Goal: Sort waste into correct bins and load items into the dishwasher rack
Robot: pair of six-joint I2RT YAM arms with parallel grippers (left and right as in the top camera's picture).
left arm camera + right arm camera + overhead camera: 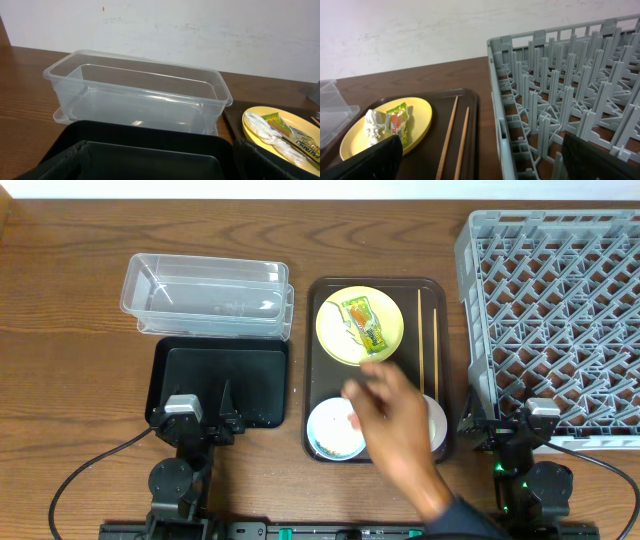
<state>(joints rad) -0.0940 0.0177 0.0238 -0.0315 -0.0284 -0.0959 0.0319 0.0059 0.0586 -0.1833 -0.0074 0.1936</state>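
**Sorting not begun; a person's hand over the serving tray**

My left gripper [207, 404] and right gripper [500, 426] sat parked, jaws apart, empty. The wrapper [364, 322] lay on the yellow plate [335, 338]. I judged it best to wait for the hand [385, 405] to clear, then take the wrapper.

**Table** [70, 380]: brown wood-grain top, fills overhead view.
**Serving tray** [322, 380]: dark brown, rect. w/ rounded corners and raised rim. It lies flat at table ctr, long axis running away from the near edge.
**Wall** [200, 30]: plain off-white, bg of both wrist views, meets table's far edge. Small red speck upper L.
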